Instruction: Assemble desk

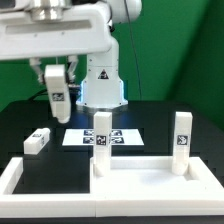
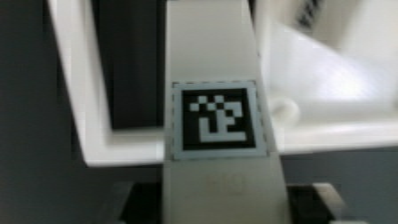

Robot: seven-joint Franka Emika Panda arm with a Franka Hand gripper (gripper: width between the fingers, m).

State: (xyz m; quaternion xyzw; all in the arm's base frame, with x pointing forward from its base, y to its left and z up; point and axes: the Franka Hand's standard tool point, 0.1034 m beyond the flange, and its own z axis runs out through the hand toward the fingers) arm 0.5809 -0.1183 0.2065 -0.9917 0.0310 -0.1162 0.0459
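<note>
Desk leg clamped upright in the gripper jaws, upper left of frame, held high, presumably for a straight drop. Tabletop lies lower centre, centre leg and right leg standing on it; spare leg lies at left.

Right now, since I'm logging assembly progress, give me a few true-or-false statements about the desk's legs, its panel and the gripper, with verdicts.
1. The gripper is shut on a white plastic block leg bearing a black-and-white square tag. True.
2. Two more white legs stand upright on the white rectangular tabletop panel. True.
3. A fourth leg lies on the marker board. False: it lies on the black table, apart from the board.
4. The held leg touches the tabletop panel. False: it hangs above the table, clear of the panel.
</note>
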